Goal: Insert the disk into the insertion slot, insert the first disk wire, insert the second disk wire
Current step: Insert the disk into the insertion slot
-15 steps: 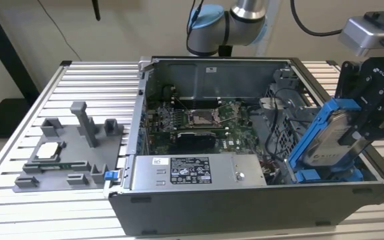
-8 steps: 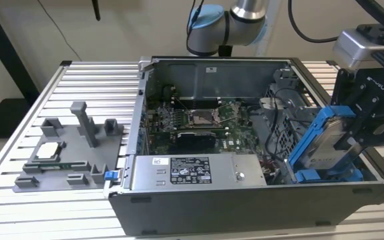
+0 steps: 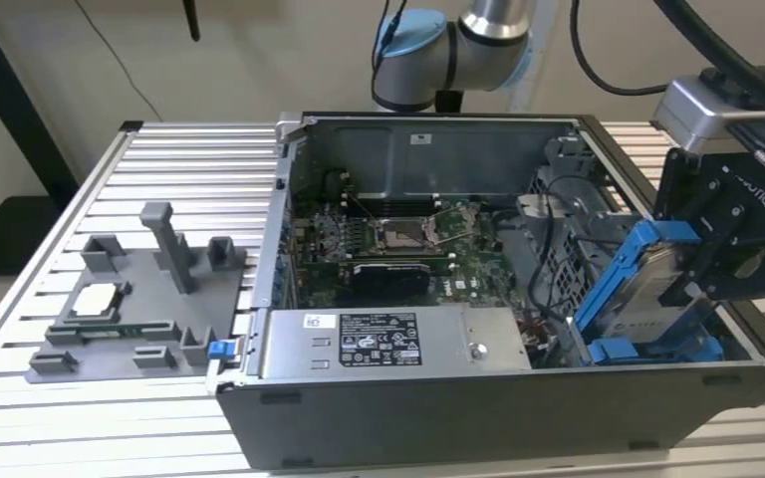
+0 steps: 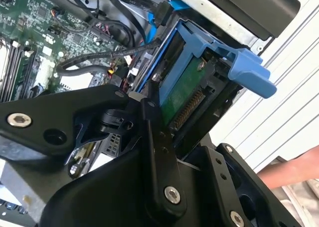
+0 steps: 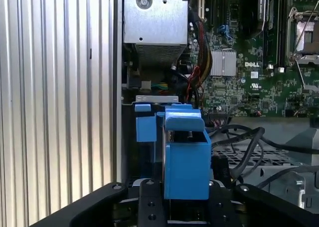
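From the exterior view, the tool [image 3: 701, 284] is clamped on the disk [image 3: 629, 284], which is tilted inside the computer case [image 3: 489, 423], near one corner. I'd say the first step is in hand.

In the second wrist view, the disk's blue tab [image 4: 249, 72] stands clear.

In the first wrist view, another carrier [image 5: 145, 128] sits just beside it. Seating the disk calls for squaring it to the drive cage [image 5: 264, 159].

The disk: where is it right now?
On the exterior view's right, the disk sits tilted in the gripper, over the drive cage at that end of the open computer case.
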Robot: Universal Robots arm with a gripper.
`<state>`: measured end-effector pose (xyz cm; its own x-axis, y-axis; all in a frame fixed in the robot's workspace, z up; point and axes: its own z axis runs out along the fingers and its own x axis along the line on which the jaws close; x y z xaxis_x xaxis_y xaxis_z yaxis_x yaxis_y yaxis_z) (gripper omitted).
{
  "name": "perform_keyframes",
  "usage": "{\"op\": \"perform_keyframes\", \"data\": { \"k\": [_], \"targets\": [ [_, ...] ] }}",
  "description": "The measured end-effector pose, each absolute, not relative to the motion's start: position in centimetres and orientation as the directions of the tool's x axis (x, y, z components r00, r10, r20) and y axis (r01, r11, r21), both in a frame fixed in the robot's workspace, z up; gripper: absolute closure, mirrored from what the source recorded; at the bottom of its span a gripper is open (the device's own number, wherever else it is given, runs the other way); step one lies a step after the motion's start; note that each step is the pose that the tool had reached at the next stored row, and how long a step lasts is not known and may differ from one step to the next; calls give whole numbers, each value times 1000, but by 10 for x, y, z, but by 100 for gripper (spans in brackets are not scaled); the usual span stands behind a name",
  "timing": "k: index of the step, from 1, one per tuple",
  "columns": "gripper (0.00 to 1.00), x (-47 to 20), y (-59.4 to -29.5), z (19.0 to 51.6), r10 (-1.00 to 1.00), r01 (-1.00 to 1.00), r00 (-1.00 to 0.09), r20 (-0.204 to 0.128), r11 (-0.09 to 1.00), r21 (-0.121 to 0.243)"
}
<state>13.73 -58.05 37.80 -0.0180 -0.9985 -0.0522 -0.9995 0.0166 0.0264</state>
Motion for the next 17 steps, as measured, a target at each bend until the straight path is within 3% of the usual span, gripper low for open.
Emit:
{"op": "perform_keyframes", "data": {
  "k": [11, 12, 17],
  "targets": [
    [100, 137, -581, 374, -998, -1000, -18, -52, 17, 26],
    [0, 137, -581, 374, -998, -1000, -18, -52, 17, 26],
    [0, 137, -581, 375, -998, -1000, -18, -52, 17, 26]
  ]
}}
